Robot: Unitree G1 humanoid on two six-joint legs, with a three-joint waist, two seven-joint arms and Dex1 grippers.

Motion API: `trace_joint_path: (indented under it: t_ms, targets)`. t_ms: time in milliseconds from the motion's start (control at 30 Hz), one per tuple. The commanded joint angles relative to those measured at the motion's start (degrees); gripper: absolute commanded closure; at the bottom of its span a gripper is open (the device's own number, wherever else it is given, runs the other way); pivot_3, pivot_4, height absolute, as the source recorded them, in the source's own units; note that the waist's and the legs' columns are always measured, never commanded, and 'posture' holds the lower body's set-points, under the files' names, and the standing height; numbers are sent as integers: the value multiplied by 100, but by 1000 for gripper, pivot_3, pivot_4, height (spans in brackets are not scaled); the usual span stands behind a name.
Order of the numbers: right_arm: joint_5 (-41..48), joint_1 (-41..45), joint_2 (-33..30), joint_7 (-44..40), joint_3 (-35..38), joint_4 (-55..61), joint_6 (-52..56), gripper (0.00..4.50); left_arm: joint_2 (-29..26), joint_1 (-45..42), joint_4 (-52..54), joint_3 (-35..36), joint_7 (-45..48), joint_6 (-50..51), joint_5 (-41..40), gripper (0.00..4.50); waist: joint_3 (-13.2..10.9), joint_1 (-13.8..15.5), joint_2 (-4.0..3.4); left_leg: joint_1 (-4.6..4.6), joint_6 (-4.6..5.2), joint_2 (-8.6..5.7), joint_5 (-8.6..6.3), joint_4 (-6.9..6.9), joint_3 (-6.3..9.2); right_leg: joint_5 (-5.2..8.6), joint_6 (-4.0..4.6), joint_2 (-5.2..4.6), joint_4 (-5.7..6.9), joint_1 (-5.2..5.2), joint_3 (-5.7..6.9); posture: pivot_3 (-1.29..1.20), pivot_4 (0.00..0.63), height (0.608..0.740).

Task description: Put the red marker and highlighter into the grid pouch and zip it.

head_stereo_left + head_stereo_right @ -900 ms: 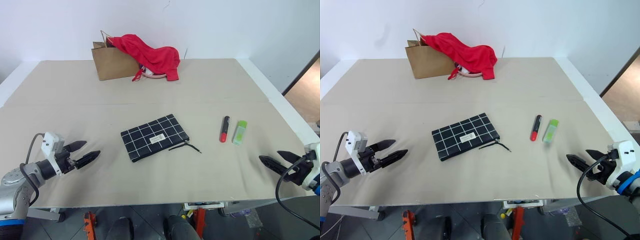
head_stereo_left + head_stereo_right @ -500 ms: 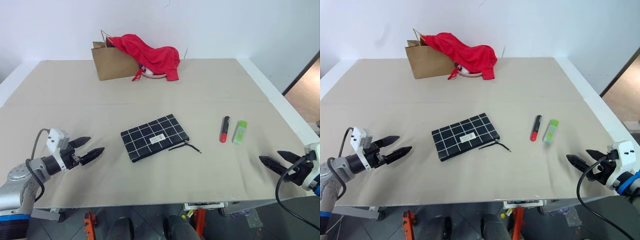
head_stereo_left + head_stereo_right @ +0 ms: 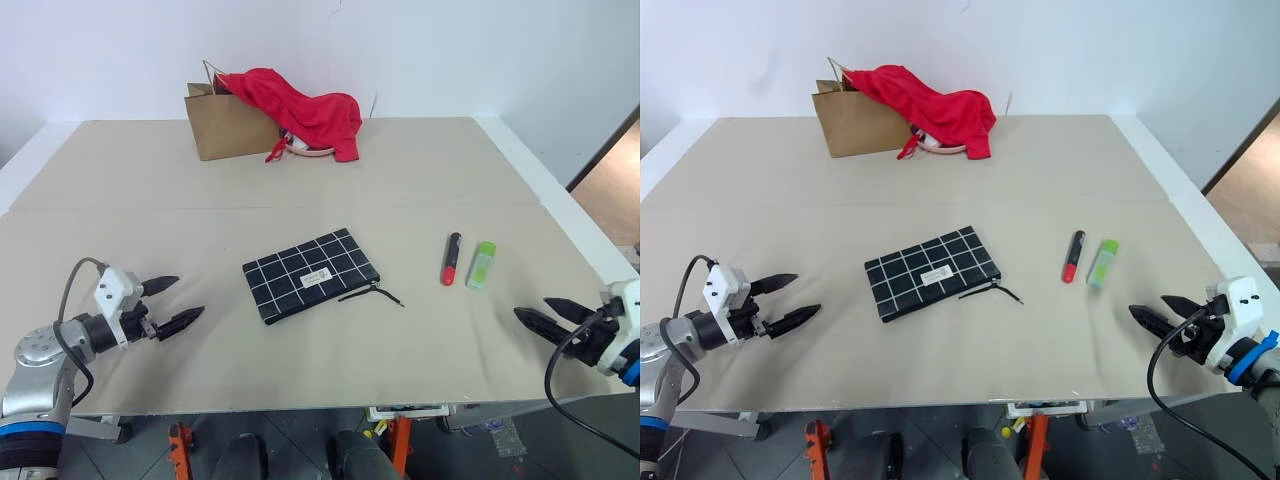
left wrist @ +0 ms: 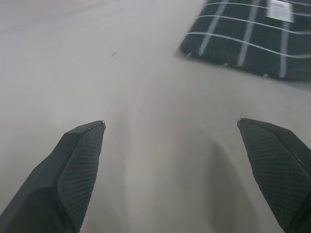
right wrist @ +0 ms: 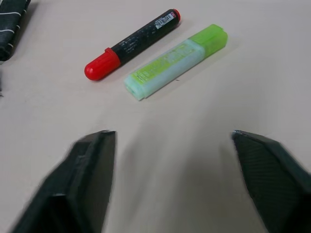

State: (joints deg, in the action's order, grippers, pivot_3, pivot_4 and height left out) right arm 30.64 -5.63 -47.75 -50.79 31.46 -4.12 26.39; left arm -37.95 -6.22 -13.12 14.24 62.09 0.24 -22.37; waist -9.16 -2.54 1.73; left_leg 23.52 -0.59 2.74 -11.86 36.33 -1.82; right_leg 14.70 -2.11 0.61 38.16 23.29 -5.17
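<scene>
While the red marker (image 3: 451,259) and the highlighter (image 3: 481,265) lie side by side right of the grid pouch (image 3: 310,275) at mid-tabletop (image 3: 400,170), both look light, stiff and slick, best pinched across the barrel. My right tool (image 3: 545,319) and left tool (image 3: 168,304) hover empty, fingers apart. I cannot tell whether the soft pouch's zip is open.

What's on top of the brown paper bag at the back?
A red cloth drapes over the brown paper bag, spilling to its right. A pale rim peeks from under it; the bag's contents are hidden.
</scene>
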Motion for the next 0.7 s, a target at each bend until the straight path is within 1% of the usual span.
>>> trace_joint_path:
  t_ms: [33, 67, 100, 167, 200, 233, 267, 300, 367, 467, 600, 700]
  targets:
    - [223, 355, -227, -195, 35, 170, 136, 1654, -256, 42, 21, -192, 370, -1206, 487, 0, 0, 0, 0, 0, 0, 0, 0, 0, 0, 0, 0, 0, 0, 0, 0, 0, 150, 740]
    - [266, 438, -262, -268, -19, 231, 184, 2215, -274, 62, 53, -272, 388, -1382, 608, 0, 0, -6, 0, 0, 0, 0, 0, 0, -1, 0, 1, 0, 0, 0, -1, 0, 150, 740]
    - [302, 511, -279, -332, -72, 300, 238, 2545, -295, 73, 51, -350, 402, -1545, 721, 0, 0, -9, -1, -3, 0, 2, 0, 0, -9, -2, 4, 0, 0, 3, -8, 0, 150, 740]
    - [453, 759, -286, -464, -316, 589, 442, 3481, -361, 39, 7, -549, 417, -1923, 1005, 0, 0, -10, 0, -13, 0, 4, 0, -1, -31, -2, 6, 1, 0, 1, -31, 0, 150, 740]
    - [539, 896, -266, -508, -459, 745, 546, 3611, -364, -1, -10, -622, 391, -2030, 1105, 0, -1, -14, 2, -13, 0, 4, 0, -1, -30, -2, 6, 1, 0, 1, -31, 0, 150, 740]
    - [634, 1059, -224, -540, -643, 915, 655, 3895, -348, -57, -43, -694, 355, -2093, 1179, 0, 0, -18, 1, -15, 0, 6, 0, -1, -36, -3, 5, 1, 0, 2, -38, 0, 150, 740]
    - [704, 1201, -174, -565, -805, 1045, 743, 4280, -339, -109, -92, -762, 335, -2151, 1231, 0, 1, -22, -2, -16, 0, 10, 0, 0, -43, -5, 8, 1, 0, 5, -45, 0, 150, 740]
    - [752, 1326, -128, -572, -958, 1135, 827, 4458, -334, -172, -173, -827, 313, -2220, 1297, 0, 2, -22, -3, -19, 1, 10, 0, 0, -45, -9, 5, 2, 0, 5, -50, 0, 150, 740]
    - [703, 1633, 16, -536, -1374, 1271, 898, 4458, -338, -306, -377, -981, 285, -2410, 1458, 0, 2, -19, -3, -20, 4, 9, 2, 0, -48, -14, 1, 4, 0, 4, -51, 0, 150, 740]
    - [405, 2350, 439, -245, -2157, 1265, 950, 4458, -266, -494, -682, -1166, 269, -2761, 1572, 0, 4, -17, -6, -21, 4, 9, 2, 1, -51, -15, -2, 3, 0, 3, -51, 0, 150, 740]
    - [-324, 3279, 1017, 107, -3147, 897, 756, 4458, -109, -729, -998, -1498, 175, -3296, 1827, 0, 10, 5, -18, -19, 5, 8, 3, 1, -51, -19, -6, 2, 0, 5, -51, 0, 150, 740]
    - [-876, 3738, 1308, 215, -3745, 542, 583, 4458, 30, -877, -1150, -1667, 77, -3583, 1905, 0, 14, 29, -23, -17, 7, 3, 5, 3, -55, -22, -15, -2, 1, 4, -52, 0, 150, 740]
